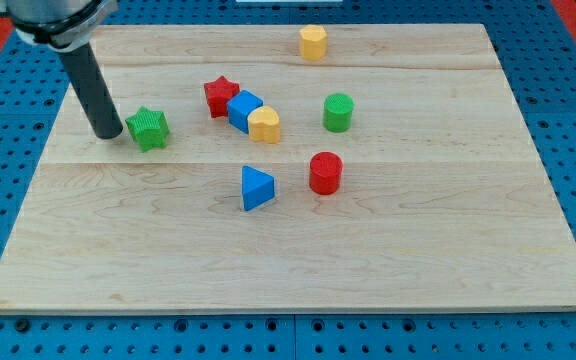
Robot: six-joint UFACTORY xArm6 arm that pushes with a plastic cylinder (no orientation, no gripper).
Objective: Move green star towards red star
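Note:
The green star (149, 128) lies on the wooden board at the view's left. My tip (108, 134) rests on the board just left of the green star, close to or touching its left side. The red star (221, 95) lies to the right of the green star and slightly higher in the view, a short gap away. The red star touches a blue cube (244, 109) on its right.
A yellow heart-like block (264, 125) touches the blue cube. A green cylinder (338, 112), a red cylinder (325, 172) and a blue triangle (257, 188) lie mid-board. A yellow block (313, 42) sits near the top edge. The board (448, 250) lies on a blue pegboard.

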